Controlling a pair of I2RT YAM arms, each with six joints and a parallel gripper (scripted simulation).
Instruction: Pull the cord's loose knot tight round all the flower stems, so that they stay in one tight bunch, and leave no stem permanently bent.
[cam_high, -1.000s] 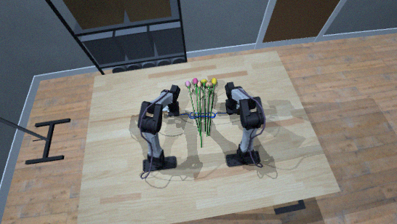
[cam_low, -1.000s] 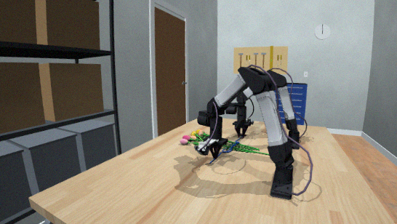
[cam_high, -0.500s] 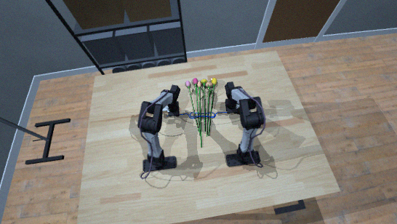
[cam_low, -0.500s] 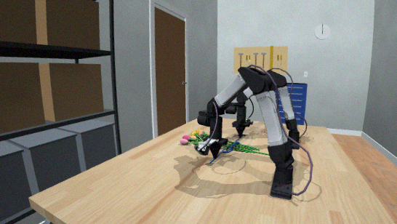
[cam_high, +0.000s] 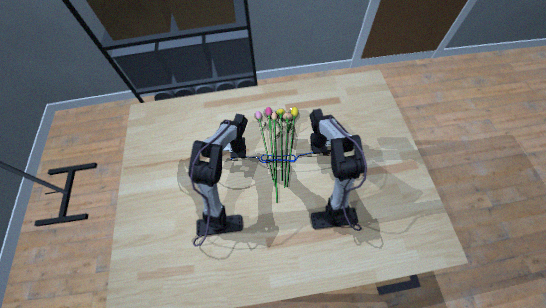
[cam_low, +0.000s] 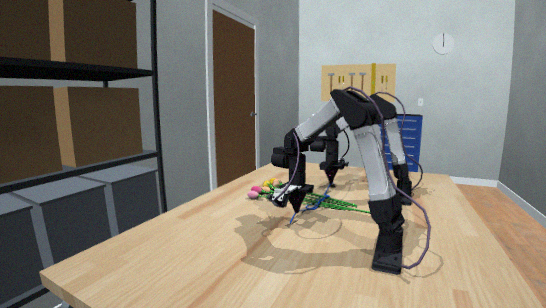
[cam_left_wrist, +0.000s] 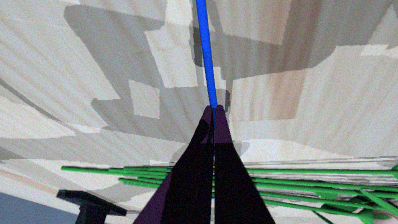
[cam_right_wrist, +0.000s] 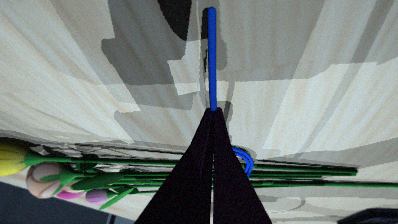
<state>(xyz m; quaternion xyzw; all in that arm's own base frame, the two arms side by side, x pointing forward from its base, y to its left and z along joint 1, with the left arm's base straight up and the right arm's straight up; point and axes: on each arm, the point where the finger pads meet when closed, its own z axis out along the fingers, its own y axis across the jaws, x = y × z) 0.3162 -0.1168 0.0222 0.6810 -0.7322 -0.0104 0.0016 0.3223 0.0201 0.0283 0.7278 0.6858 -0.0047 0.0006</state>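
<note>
Both ends pinched! Left fingers (cam_high: 234, 159) (cam_low: 294, 210) and right fingers (cam_high: 326, 152) (cam_low: 330, 185) grip the blue cord (cam_high: 280, 161) (cam_low: 316, 207) (cam_left_wrist: 206, 55) (cam_right_wrist: 212, 60), its loop (still roomy) round the green stems (cam_high: 276, 180) (cam_low: 345, 204) (cam_left_wrist: 320, 186) (cam_right_wrist: 300, 175) on the worktop (cam_high: 165, 240) (cam_low: 200, 260) (cam_left_wrist: 350, 100) (cam_right_wrist: 300, 110).

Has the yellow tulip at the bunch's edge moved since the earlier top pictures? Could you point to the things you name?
No; the yellow tulip (cam_high: 294, 111) (cam_right_wrist: 12, 158) lies at the same spot relative to the table's far edge (cam_high: 300, 80).
</note>
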